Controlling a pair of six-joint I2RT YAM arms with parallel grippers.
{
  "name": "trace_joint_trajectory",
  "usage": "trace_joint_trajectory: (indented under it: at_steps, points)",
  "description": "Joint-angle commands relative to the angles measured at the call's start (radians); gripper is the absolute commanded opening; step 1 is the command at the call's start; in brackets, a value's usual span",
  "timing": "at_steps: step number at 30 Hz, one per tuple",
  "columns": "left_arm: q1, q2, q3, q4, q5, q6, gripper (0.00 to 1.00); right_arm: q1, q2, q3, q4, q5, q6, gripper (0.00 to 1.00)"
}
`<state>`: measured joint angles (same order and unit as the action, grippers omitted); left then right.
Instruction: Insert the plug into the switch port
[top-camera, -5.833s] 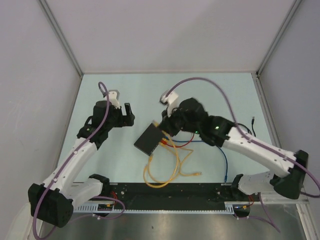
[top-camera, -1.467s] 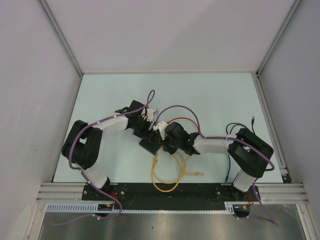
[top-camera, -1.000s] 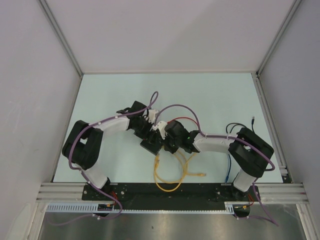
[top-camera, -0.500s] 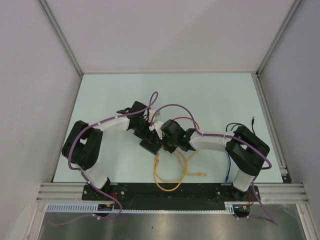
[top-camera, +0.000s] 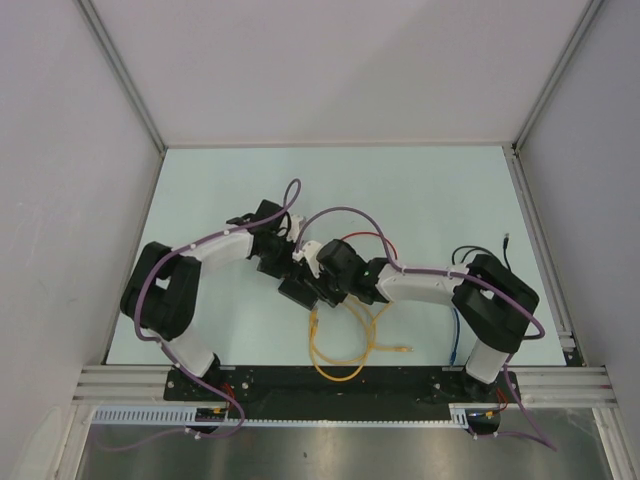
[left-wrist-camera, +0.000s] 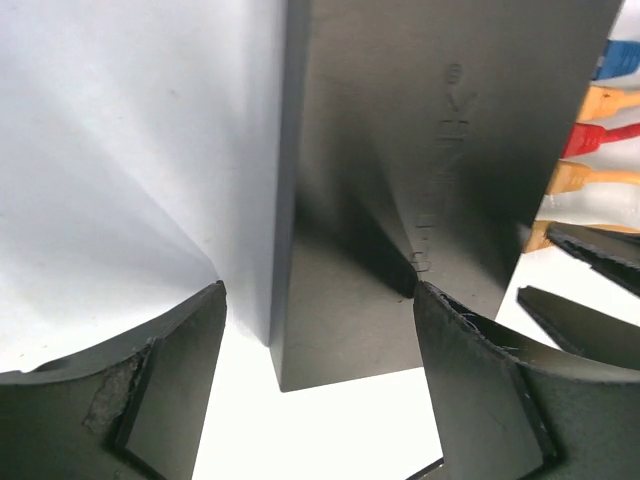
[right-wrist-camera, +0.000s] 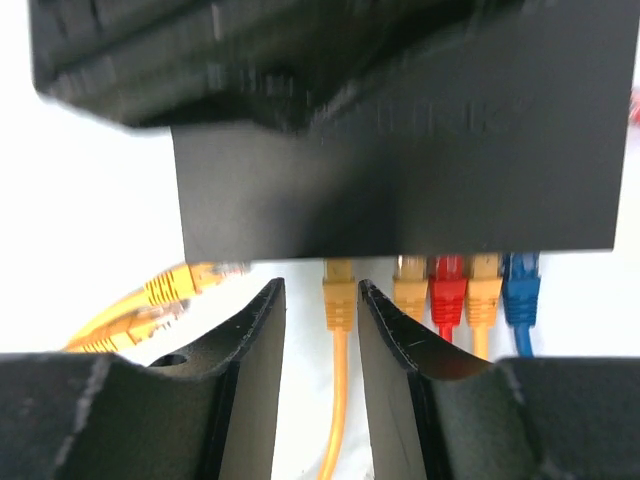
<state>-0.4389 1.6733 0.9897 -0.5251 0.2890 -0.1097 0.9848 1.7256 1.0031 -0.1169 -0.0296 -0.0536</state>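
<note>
Judging the yellow plug (right-wrist-camera: 338, 287) seated in the switch (right-wrist-camera: 420, 190) port dead ahead of the right gripper (right-wrist-camera: 319, 298), jaws standing narrowly parted either side, gripping nothing. Calling for backing straight out along the cable (right-wrist-camera: 337, 400), avoiding snags; left gripper (left-wrist-camera: 318, 295) spread wide, straddling the switch's end.

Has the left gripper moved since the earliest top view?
Yes. Measured against the table's far-left corner, the left gripper has shifted right and toward the near edge, and now straddles the switch.
</note>
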Motion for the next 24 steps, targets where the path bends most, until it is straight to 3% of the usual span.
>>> trace_joint_trajectory:
  at_steps: [1, 8, 16, 20, 24]
  points:
    - [0.012, -0.046, 0.03, 0.002, -0.021, -0.038, 0.81, 0.006, -0.054, -0.033, -0.041, 0.03, 0.004, 0.38]
    - [0.016, -0.058, 0.036, 0.057, 0.033, -0.084, 0.88, 0.003, -0.074, -0.069, -0.063, 0.096, 0.028, 0.38]
    - [0.016, 0.016, 0.06, 0.089, 0.111, -0.113, 0.87, 0.009, -0.037, -0.075, -0.029, 0.062, 0.023, 0.25]
    - [0.016, 0.045, 0.055, 0.093, 0.139, -0.125, 0.85, 0.009, -0.014, -0.075, 0.0, 0.04, 0.032, 0.25]
    - [0.014, 0.074, 0.047, 0.086, 0.162, -0.136, 0.82, 0.008, 0.006, -0.075, 0.031, 0.008, 0.038, 0.12]
